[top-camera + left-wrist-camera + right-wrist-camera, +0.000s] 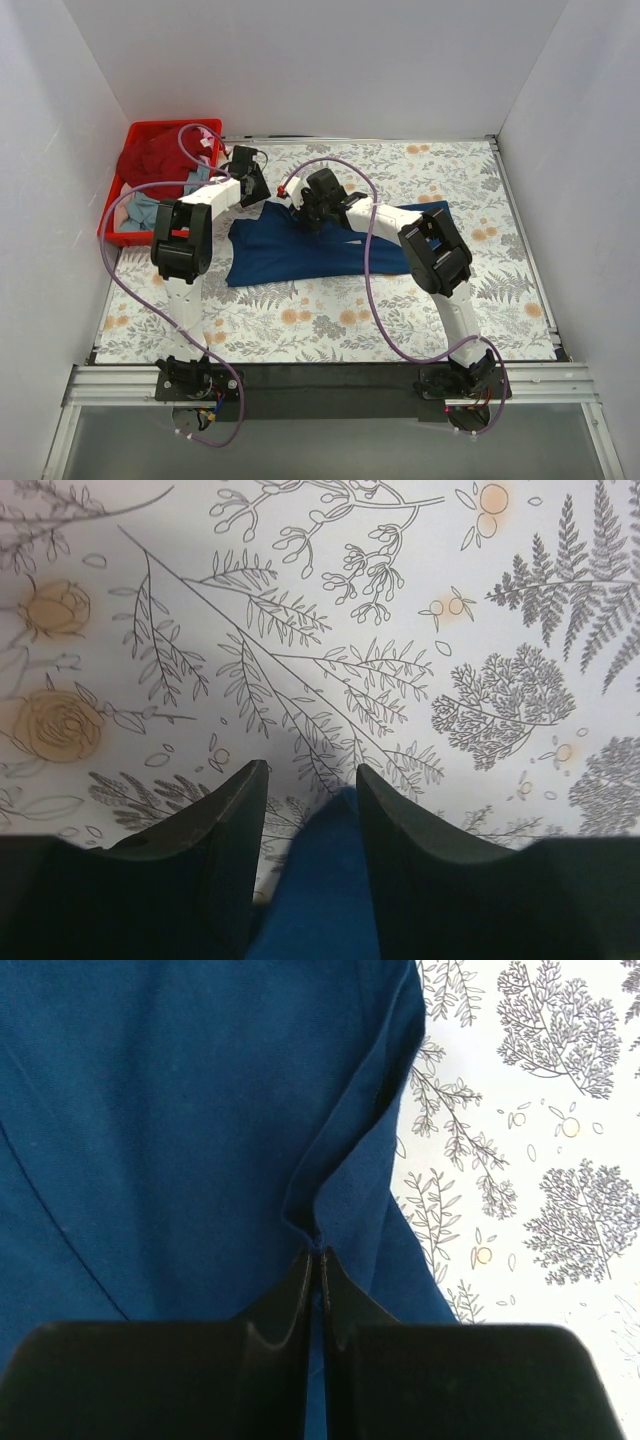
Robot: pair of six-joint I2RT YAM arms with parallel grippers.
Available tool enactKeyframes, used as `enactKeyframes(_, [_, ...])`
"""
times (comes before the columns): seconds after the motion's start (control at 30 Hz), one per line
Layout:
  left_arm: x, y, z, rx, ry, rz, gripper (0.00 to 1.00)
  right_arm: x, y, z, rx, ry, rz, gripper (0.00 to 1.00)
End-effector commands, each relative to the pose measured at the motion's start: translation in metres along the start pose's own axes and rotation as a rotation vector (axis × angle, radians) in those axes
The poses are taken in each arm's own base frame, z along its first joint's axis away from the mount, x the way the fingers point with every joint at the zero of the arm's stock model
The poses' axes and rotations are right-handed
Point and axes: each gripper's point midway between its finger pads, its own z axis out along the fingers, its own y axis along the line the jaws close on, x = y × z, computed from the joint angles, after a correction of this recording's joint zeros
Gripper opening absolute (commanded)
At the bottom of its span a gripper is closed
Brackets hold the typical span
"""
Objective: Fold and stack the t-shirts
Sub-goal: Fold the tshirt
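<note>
Right black gripper [322, 1252], clamped tight on a raised fold of navy blue cloth t-shirt [150, 1110]. Left black gripper [310, 768], parted, over that shirt's edge. Spread mid-table on floral-printed tabletop [400, 310]; dark red cloth shirt [160, 155] and pale grey-blue cloth shirt [150, 210] heaped in red plastic crate [150, 126], far left.

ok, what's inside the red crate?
A dark red shirt and a pale grey-blue shirt, bunched. The crate floor under them is covered; the left arm hides its right edge.

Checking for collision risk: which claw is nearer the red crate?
Left. The left claw sits just right of the red crate, at the navy shirt's edge; the right claw pinches the shirt farther right.
</note>
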Motion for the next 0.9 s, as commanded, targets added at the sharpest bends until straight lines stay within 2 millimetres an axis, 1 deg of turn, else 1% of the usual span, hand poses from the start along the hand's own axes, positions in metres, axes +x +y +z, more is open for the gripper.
enactKeyframes(0.0, [-0.028,-0.005,-0.012,0.067,-0.059,0.205,0.39,-0.024,-0.002,0.001,-0.008,-0.064,0.008,0.07])
enactKeyframes(0.1, [-0.022,-0.008,-0.012,0.135,-0.038,0.287,0.36,-0.023,-0.001,0.001,-0.015,-0.063,0.013,0.07])
enactKeyframes(0.13, [-0.022,-0.005,-0.012,0.143,-0.037,0.292,0.36,-0.022,-0.002,0.001,-0.012,-0.063,0.019,0.07])
enactKeyframes(0.17, [-0.019,-0.007,-0.012,0.177,-0.022,0.299,0.35,-0.023,-0.001,0.001,-0.015,-0.064,0.019,0.07])
enactKeyframes(0.2, [-0.022,-0.001,-0.012,0.184,-0.017,0.281,0.34,-0.022,-0.001,0.001,-0.015,-0.064,0.02,0.07])
enactKeyframes(0.27, [-0.029,-0.001,-0.016,0.219,-0.011,0.223,0.34,-0.022,-0.001,0.0,-0.014,-0.063,0.022,0.07])
enactKeyframes(0.3, [-0.032,0.002,-0.017,0.229,-0.002,0.157,0.34,-0.022,-0.001,0.0,-0.014,-0.062,0.022,0.07])
enactKeyframes(0.33, [-0.037,-0.002,-0.024,0.246,-0.01,0.126,0.34,-0.02,-0.002,0.0,-0.012,-0.06,0.028,0.06])
enactKeyframes(0.4, [-0.041,-0.006,-0.029,0.251,-0.012,0.064,0.38,-0.021,-0.001,0.0,-0.015,-0.062,0.028,0.07])
enactKeyframes(0.47, [-0.044,-0.012,-0.036,0.257,-0.001,-0.055,0.41,-0.02,-0.002,0.001,-0.012,-0.061,0.03,0.07])
enactKeyframes(0.5, [-0.043,-0.014,-0.038,0.258,0.007,-0.087,0.42,-0.02,-0.001,0.001,-0.012,-0.06,0.03,0.07])
enactKeyframes(0.53, [-0.044,-0.017,-0.039,0.256,0.017,-0.155,0.43,-0.021,-0.002,0.0,-0.007,-0.061,0.028,0.07])
enactKeyframes(0.57, [-0.04,-0.015,-0.038,0.24,0.041,-0.18,0.44,-0.017,-0.002,0.001,-0.007,-0.056,0.02,0.07])
enactKeyframes(0.7, [-0.029,-0.019,-0.038,0.234,0.111,-0.258,0.48,-0.01,-0.001,0.0,0.004,-0.043,-0.007,0.07])
enactKeyframes(0.87, [-0.024,-0.021,-0.04,0.215,0.141,-0.323,0.49,-0.003,-0.003,0.002,0.026,-0.022,-0.024,0.07])
